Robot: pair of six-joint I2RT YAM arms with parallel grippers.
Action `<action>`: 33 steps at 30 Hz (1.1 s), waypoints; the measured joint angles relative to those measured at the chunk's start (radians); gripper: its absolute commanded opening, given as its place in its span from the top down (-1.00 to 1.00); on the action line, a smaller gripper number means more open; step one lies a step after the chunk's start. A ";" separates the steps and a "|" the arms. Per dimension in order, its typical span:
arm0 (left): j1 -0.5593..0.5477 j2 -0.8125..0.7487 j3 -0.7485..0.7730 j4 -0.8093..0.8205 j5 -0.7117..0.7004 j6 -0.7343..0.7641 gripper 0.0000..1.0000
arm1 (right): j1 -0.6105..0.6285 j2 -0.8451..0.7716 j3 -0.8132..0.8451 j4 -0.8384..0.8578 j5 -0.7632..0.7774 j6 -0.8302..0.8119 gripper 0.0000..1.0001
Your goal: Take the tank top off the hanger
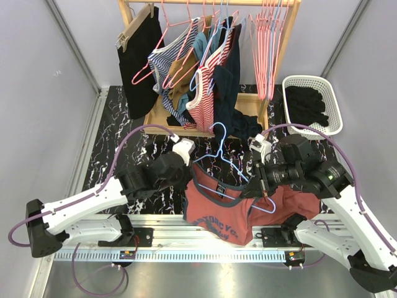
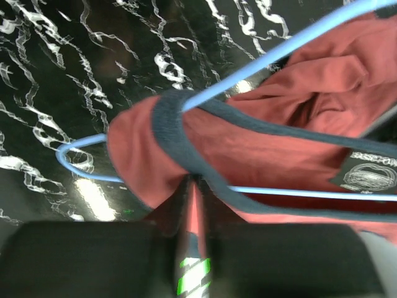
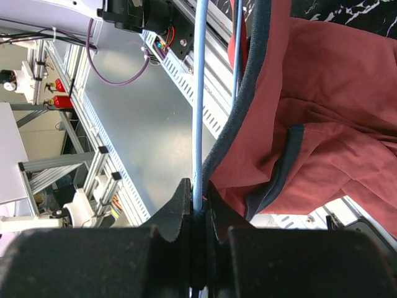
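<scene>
**Clamped both sides: fabric on the left, wire on the right**

Seeing the tank top (image 1: 220, 211), red with dark trim, held up over the black marbled table (image 1: 124, 133) at the near edge, between the two arms. Lower part over the aluminium rail (image 1: 186, 231) by the arm bases. Not off yet: threaded on the light-blue hanger (image 1: 231, 166), with the hook pointing away toward the rack (image 1: 251, 102) and the wire running in through the neck and shoulder openings.

Left gripper (image 2: 193, 181): shut down to a thin slit, pinching a fold of red fabric at the shoulder strap. Noting the hanger's rounded end poking out of the strap just past the fingertips, outside the jaws. Also seeing a printed black label (image 2: 369, 177) inside the neckline, off to the right in the wrist view.

Right gripper (image 3: 198, 195): closed tight on the hanger wire at the opposite shoulder. Dark trim touching the wire right at the fingertips; can't tell whether nipped as well.

From above: both grippers high over the table, one at each end of the hanger, well apart.

Elsewhere: wooden rack at the far side, carrying striped tops (image 1: 200, 105), a bunch of pink hangers (image 1: 270, 43) and black shorts (image 1: 139, 56). White basket (image 1: 310, 79) at the far right of the table, just beside the rack, with black clothes (image 1: 307, 105) inside.
</scene>
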 measured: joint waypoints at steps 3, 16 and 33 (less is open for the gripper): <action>0.000 -0.005 0.009 -0.018 -0.041 0.011 1.00 | 0.000 -0.020 -0.003 -0.008 0.006 0.000 1.00; 0.208 -0.267 -0.039 -0.125 -0.035 0.042 -0.58 | 0.001 -0.151 -0.009 -0.084 -0.048 -0.015 1.00; 0.077 -0.137 -0.062 0.075 0.162 -0.051 -0.78 | 0.002 -0.043 -0.049 0.006 0.029 0.027 1.00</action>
